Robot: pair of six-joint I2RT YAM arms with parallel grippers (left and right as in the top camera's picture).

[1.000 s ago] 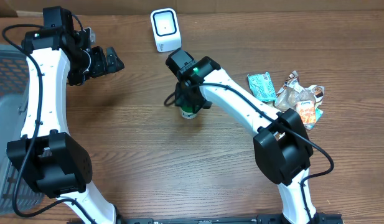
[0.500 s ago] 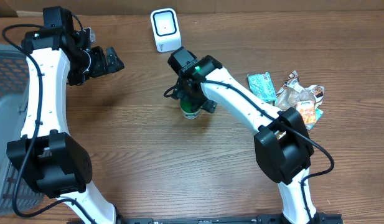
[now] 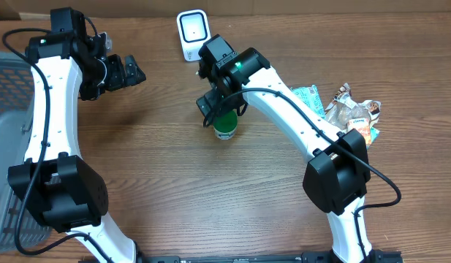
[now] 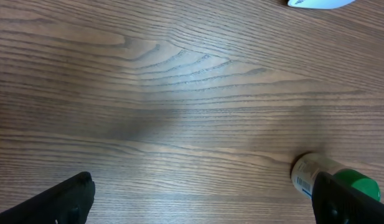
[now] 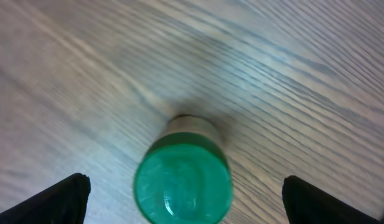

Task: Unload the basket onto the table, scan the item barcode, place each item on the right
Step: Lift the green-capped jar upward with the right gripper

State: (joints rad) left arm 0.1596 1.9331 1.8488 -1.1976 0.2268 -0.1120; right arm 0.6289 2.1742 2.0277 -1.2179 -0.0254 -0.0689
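Two arms [image 3: 46,109] rise from the near edge of the brown wood-grain worktop [image 3: 174,197]. Farther back, a grey basket [image 3: 6,146] sits at the left edge and crumpled snack packets [image 3: 346,113] lie near the right edge. Between them the green-capped bottle [image 3: 226,130] stands upright. The right gripper [image 3: 219,111] hovers just above it, jaws spread wide and clear of the cap. Near the far-left corner the left gripper [image 3: 135,71] hangs wide open, empty. A white scanner [image 3: 194,35] stands at the far edge.

text: none legible | bottle label [image 4: 302,179]: print too small | packets [image 3: 351,117]: blurred
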